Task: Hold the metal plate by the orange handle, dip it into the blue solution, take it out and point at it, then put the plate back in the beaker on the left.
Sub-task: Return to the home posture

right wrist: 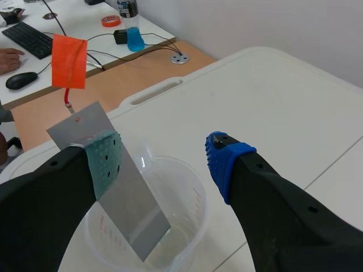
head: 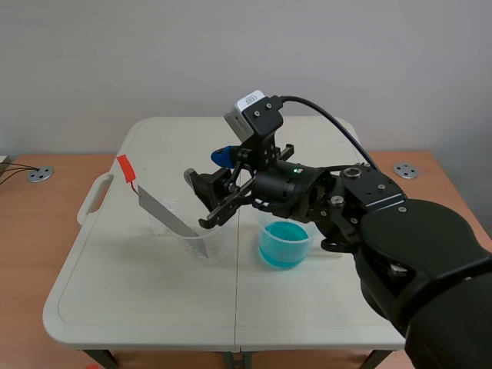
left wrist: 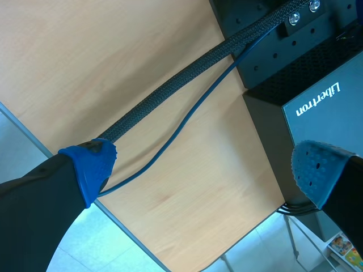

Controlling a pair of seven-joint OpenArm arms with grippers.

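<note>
Overhead, right gripper (right wrist: 164,160) part open above beaker (right wrist: 190,224) holding metal plate (right wrist: 127,204), left gripper (left wrist: 204,170) wide, box (left wrist: 317,107) lettered "Libertron".

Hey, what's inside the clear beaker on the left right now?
The metal plate leans inside the clear beaker, its orange handle sticking out above the rim. The plate hides part of the bottom.

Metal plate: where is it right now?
Scene view, left of centre: the metal plate leans in the clear beaker, beside the blue solution, orange handle up, right gripper above it.
</note>
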